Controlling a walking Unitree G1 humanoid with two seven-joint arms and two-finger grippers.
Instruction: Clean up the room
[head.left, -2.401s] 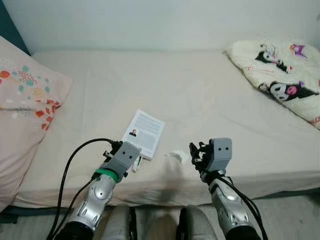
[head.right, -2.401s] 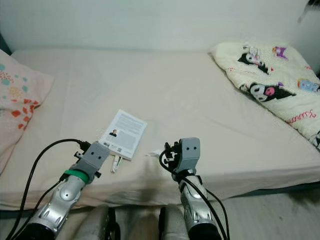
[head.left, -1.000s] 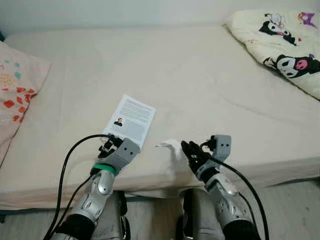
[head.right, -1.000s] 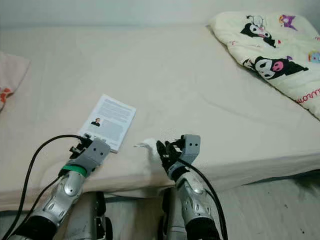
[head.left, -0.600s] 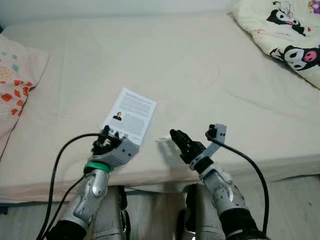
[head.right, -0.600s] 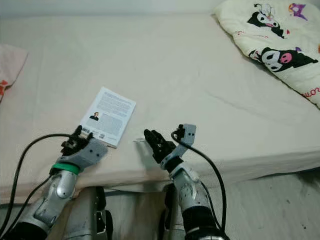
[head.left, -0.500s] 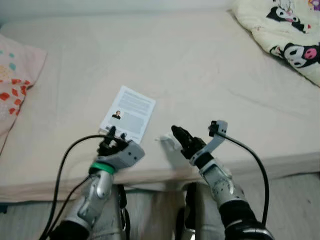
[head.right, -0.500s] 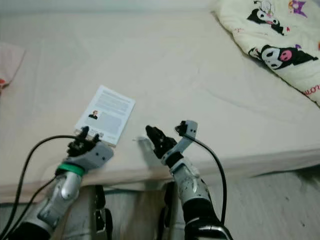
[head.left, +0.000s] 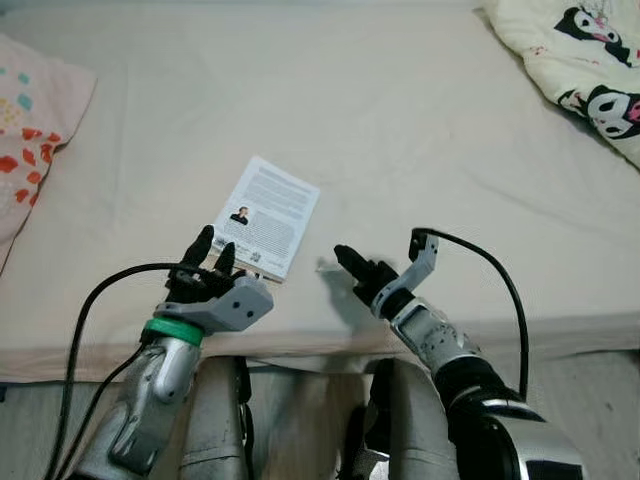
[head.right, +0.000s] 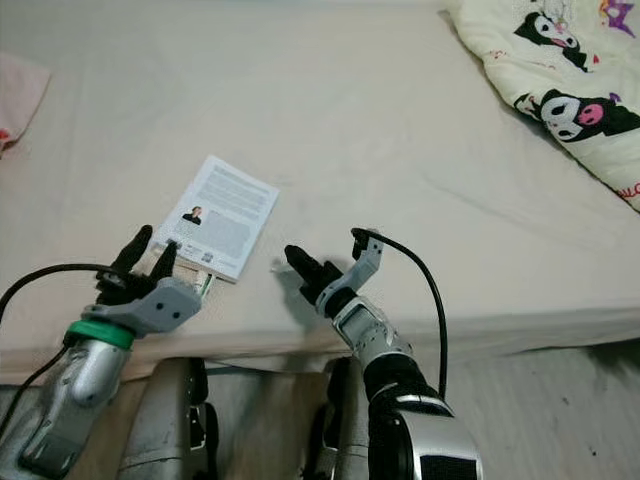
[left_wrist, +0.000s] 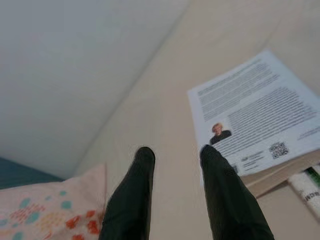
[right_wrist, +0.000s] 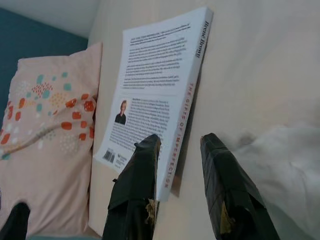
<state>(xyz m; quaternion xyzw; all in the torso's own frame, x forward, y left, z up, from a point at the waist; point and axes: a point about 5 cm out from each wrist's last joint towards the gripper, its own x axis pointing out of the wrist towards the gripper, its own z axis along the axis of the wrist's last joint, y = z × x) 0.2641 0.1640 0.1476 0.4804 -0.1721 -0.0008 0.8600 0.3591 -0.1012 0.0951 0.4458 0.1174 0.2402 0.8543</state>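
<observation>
White crumpled tissue (right_wrist: 280, 160) is lying near the front edge of the beige bed sheet (head.left: 400, 130), just beside the white paperback book (head.left: 268, 214) that is resting back cover up, with a small portrait and printed text on it. I am seeing the tissue best in the right wrist view, where it is sitting as a pale blurred lump close to one finger. In the head views it is mostly hidden behind the right gripper (head.left: 350, 265).

I am holding the right gripper low over the sheet, close to the tissue, its two black fingers (right_wrist: 135, 185) apart with nothing between them. The book's spine is lying just past the fingertips, and I cannot tell if they are touching it.

I am keeping the left gripper (head.left: 212, 250) at the near corner of the book, with its fingers (left_wrist: 131, 200) also spread and holding nothing. Beside that corner, a small white tube with green print (left_wrist: 311, 189) is peeking out from under the book's edge.

Further out, a pink pillow with red and teal spots (head.left: 35, 140) is lying at the left end of the bed. A cream blanket with black cartoon figures (head.left: 585, 75) is bunched at the far right.
</observation>
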